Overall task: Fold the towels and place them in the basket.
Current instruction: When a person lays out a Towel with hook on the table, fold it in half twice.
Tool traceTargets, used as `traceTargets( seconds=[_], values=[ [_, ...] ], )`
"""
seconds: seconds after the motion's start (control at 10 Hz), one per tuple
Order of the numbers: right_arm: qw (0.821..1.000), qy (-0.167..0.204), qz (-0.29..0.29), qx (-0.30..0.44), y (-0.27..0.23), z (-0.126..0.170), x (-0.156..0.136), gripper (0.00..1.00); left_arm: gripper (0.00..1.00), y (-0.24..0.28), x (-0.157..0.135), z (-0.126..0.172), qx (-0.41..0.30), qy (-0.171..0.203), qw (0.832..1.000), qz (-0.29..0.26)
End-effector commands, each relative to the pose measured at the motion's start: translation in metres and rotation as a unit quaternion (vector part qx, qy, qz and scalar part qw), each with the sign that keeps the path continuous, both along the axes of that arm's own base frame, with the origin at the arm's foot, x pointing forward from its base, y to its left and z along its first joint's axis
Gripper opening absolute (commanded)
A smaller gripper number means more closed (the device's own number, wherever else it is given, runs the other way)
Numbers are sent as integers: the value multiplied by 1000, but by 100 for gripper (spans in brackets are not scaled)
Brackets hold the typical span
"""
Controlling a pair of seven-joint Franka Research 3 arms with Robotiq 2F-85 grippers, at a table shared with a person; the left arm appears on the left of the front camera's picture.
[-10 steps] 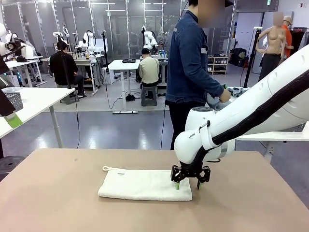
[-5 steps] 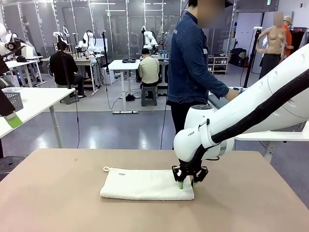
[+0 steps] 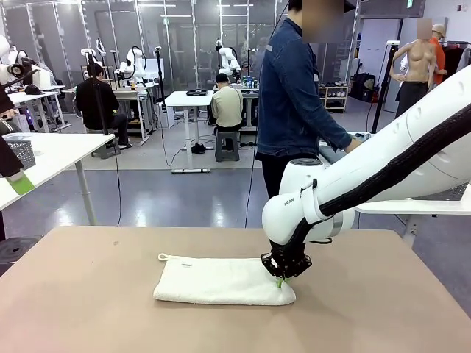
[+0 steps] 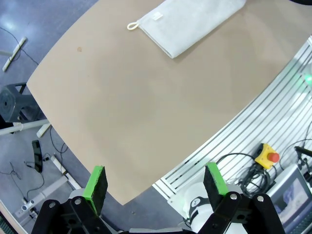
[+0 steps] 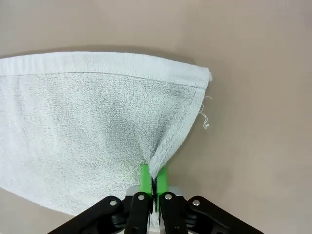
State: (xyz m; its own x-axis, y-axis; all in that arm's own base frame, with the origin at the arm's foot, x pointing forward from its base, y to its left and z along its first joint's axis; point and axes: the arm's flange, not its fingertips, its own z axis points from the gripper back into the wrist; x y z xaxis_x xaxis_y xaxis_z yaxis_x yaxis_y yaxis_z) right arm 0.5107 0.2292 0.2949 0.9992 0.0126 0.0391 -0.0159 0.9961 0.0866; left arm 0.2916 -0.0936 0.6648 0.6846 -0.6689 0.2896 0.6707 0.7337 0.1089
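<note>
A white towel (image 3: 221,281) lies folded flat near the middle of the counter (image 3: 88,294), with its loop end toward the robot's left. The right tool (image 5: 153,178) sits at the towel's right end on the robot's side, its jaws pinched narrow on a ridge of cloth drawn up between them; it is hard to tell whether that corner is clear of the counter. The left tool (image 4: 155,180) hangs high over the counter's edge, well apart from the towel, its jaws wide with nothing between them.
</note>
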Motion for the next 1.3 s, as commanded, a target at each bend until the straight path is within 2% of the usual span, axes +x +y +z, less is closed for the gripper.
traceTargets(
  seconds=[0.0, 0.3, 0.7, 1.0, 1.2],
  values=[
    [1000, 12, -12, -6, -7, -12, -1, 0, 100, 0, 0, -1, 3, -2, 1000, -6],
    [1000, 14, 6, -20, -16, -4, -5, 0, 100, 0, 0, -1, 3, -2, 1000, -6],
    [997, -22, 58, -46, -50, 51, -17, 0, 100, 0, 0, -1, 3, -2, 1000, -6],
    [991, -63, 91, -74, -33, 97, -33, 0, 100, 0, 0, -1, 3, -2, 1000, -6],
    [990, -76, 111, -43, -6, 118, -40, 0, 100, 0, 0, -1, 3, -2, 1000, -6]
  ],
)
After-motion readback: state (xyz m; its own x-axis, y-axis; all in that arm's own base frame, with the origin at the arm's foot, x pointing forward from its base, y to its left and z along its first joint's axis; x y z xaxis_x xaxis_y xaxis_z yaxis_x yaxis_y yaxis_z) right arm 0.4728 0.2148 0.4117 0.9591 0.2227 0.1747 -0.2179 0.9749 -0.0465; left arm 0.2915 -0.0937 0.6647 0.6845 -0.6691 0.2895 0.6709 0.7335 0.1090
